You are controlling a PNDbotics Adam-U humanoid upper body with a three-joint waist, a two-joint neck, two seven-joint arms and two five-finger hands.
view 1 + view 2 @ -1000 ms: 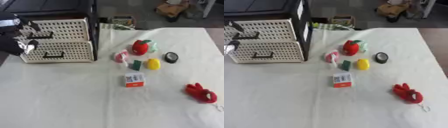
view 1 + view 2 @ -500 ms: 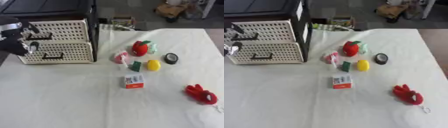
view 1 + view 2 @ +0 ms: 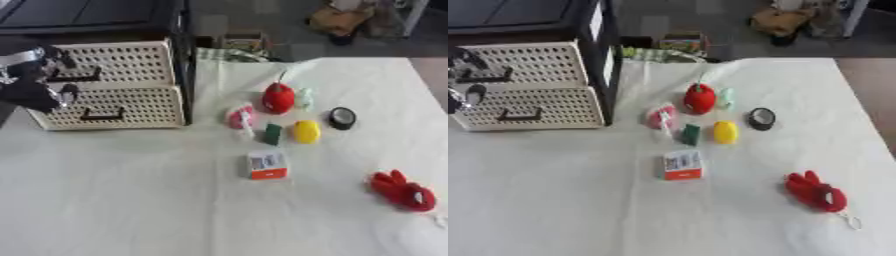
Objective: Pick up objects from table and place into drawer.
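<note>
- Left hand (image 3: 35, 82), upper left of frame: fingers curled at upper drawer (image 3: 114, 62) handle; actual grip cannot be told.
- Small box (image 3: 267, 165), centre: long axis near-horizontal, orange edge toward bottom.

Cream perforated drawer unit (image 3: 105, 95) with black handles, far left. White worktop (image 3: 131, 200). Red plush (image 3: 401, 189) near right; yellow ball (image 3: 306, 131); white-and-orange box (image 3: 267, 165); dark green block (image 3: 273, 134).
</note>
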